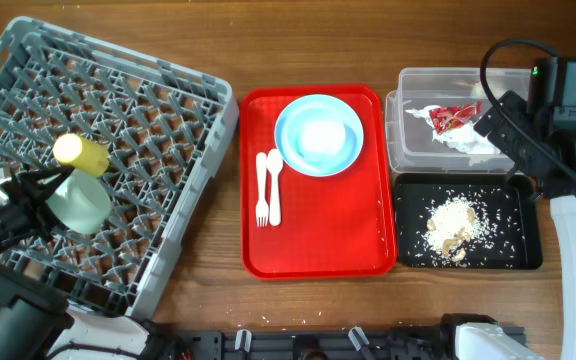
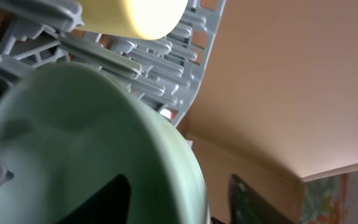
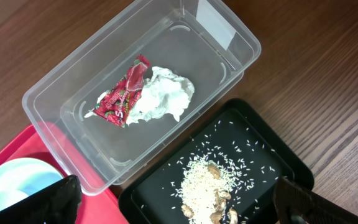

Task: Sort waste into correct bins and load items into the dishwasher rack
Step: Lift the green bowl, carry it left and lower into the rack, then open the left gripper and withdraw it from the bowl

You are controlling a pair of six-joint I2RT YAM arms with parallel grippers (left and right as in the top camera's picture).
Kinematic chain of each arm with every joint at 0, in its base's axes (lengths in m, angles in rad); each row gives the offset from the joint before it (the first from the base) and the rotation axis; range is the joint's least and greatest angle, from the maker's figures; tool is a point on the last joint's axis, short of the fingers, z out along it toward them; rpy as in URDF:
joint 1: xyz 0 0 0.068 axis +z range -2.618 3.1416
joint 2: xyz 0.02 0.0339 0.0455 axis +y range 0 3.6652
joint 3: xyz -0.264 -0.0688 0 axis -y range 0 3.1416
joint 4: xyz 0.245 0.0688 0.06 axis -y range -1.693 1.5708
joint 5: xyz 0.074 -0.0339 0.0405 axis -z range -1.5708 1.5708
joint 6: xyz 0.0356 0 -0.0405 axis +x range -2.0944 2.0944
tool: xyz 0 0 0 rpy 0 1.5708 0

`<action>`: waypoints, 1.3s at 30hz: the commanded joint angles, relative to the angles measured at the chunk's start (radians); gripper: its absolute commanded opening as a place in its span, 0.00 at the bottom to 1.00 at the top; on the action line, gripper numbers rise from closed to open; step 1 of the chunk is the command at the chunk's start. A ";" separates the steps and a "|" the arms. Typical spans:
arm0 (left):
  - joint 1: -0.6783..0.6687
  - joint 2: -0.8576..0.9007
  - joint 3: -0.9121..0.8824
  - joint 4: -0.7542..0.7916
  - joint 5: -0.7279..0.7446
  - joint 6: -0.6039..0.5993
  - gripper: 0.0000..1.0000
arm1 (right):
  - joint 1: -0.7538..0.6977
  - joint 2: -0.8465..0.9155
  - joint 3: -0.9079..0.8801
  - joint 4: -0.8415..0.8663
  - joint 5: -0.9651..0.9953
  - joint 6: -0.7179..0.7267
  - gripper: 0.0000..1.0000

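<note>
The pale green bowl (image 1: 83,205) (image 2: 73,143) leans among the pegs of the grey dishwasher rack (image 1: 158,110), just below the yellow cup (image 1: 80,152) (image 2: 148,15) lying on its side. My left gripper (image 1: 53,186) (image 2: 180,183) is open and straddles the bowl's rim, one finger inside, one outside with a gap. The light-blue plate (image 1: 318,135), white fork (image 1: 262,188) and spoon (image 1: 275,185) lie on the red tray. My right gripper (image 3: 179,208) hangs open and empty above the clear tub. The clear tub (image 3: 61,93) (image 1: 408,110) holds the white napkin (image 3: 163,96) and red wrapper (image 3: 123,93).
The flat red tray (image 1: 318,240) lies between the rack and the two bins. The right arm (image 1: 558,110) and its cable reach over the tub's right end. Bare wooden table shows along the top edge and beyond the bins.
</note>
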 commanded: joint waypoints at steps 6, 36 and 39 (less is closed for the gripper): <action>0.000 -0.048 0.050 -0.027 -0.044 0.012 0.64 | -0.003 0.004 0.004 0.000 0.026 0.002 1.00; -0.326 -0.216 0.150 0.073 -1.047 -0.610 0.04 | -0.003 0.004 0.004 0.000 0.026 0.002 1.00; -0.340 -0.209 0.144 0.060 -1.059 -0.609 0.04 | -0.003 0.004 0.004 0.000 0.026 0.002 1.00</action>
